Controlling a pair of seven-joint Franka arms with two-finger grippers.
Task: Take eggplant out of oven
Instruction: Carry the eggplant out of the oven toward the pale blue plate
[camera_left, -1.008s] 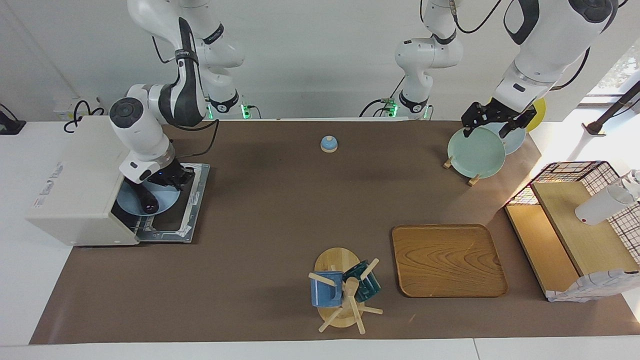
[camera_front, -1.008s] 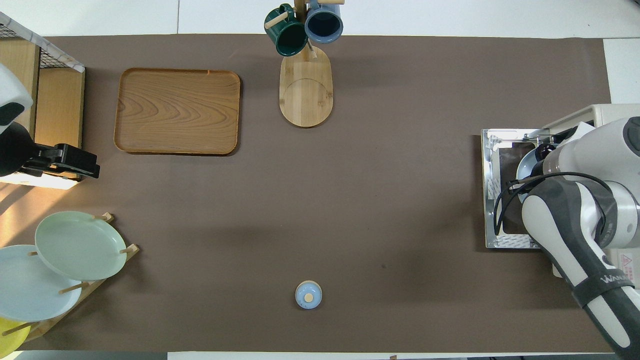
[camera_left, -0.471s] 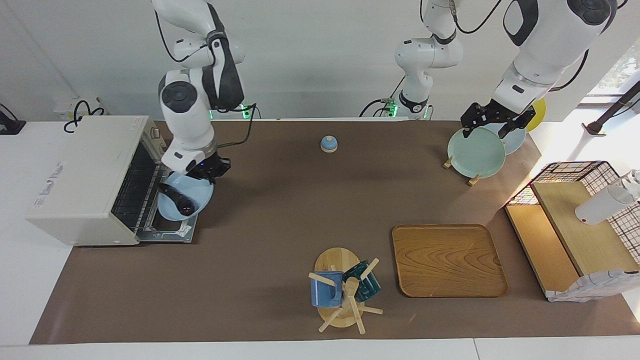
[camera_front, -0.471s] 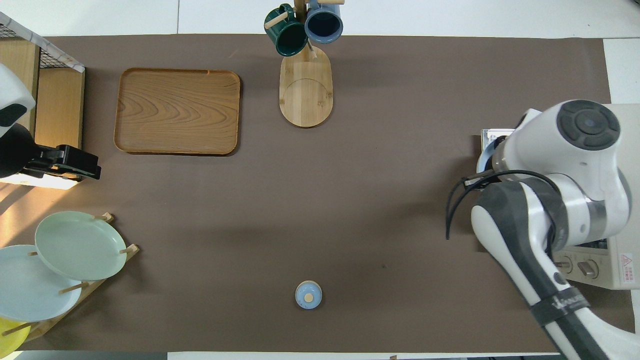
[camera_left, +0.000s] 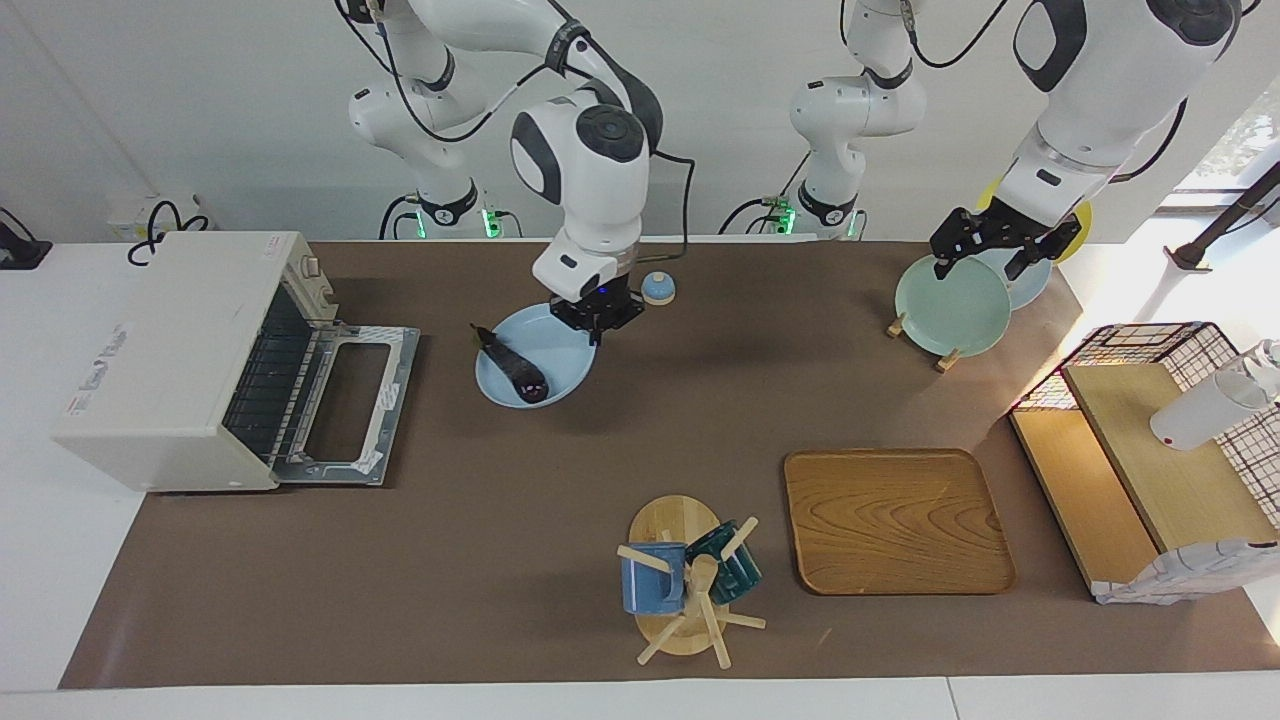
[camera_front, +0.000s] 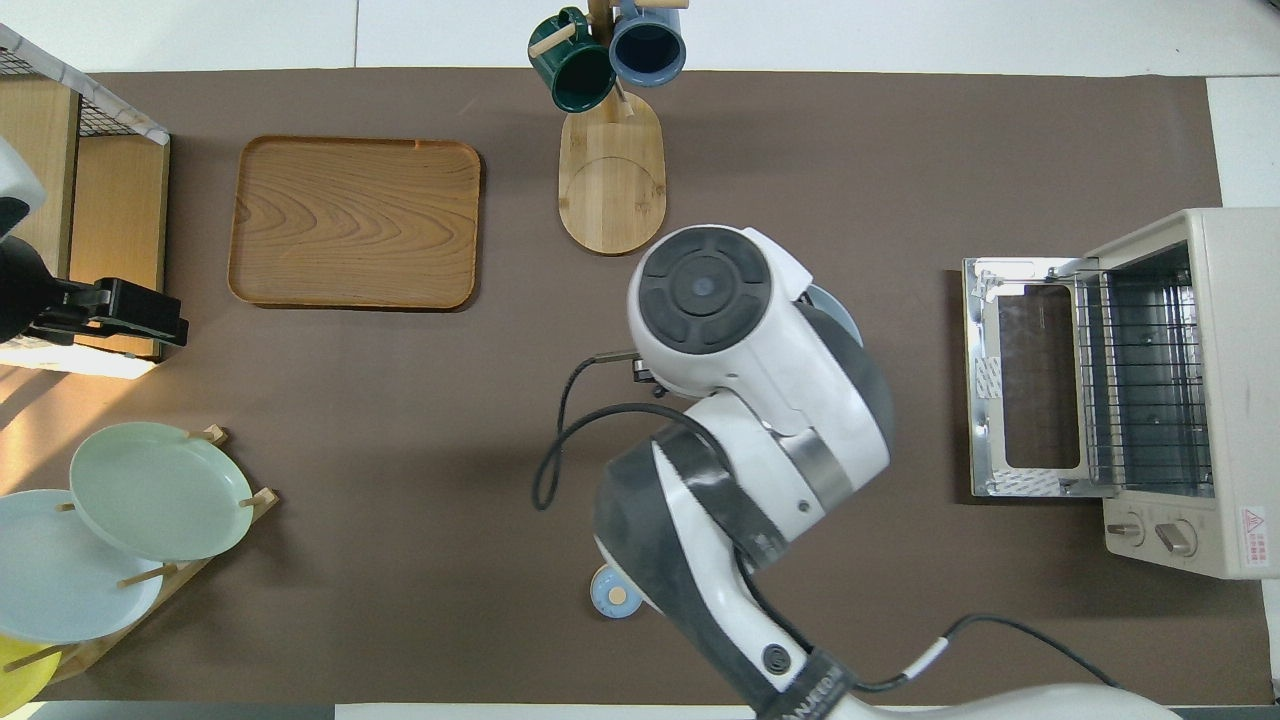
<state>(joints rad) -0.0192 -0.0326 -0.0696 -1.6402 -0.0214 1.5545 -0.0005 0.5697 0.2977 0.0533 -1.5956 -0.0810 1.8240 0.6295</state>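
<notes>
Hiding the eggplant (camera_left: 512, 364) overhead, the right arm's gripper (camera_left: 596, 322) grips its plate (camera_left: 560, 340).

Oven (camera_left: 190, 360) at right arm's end of desk (camera_left: 560, 480), door (camera_left: 345, 405) folded down flat, wire rack bare. Right gripper (camera_left: 597, 318) clamped on rim of light blue plate (camera_left: 535, 368), above desk mid-area. Eggplant (camera_left: 512, 365) lies diagonally on plate. Left gripper (camera_left: 985, 250) off to side of green plate (camera_left: 952, 305) in rack; arm waits. Wooden tray (camera_left: 897, 520), mug tree (camera_left: 690, 585) farther from robots.
</notes>
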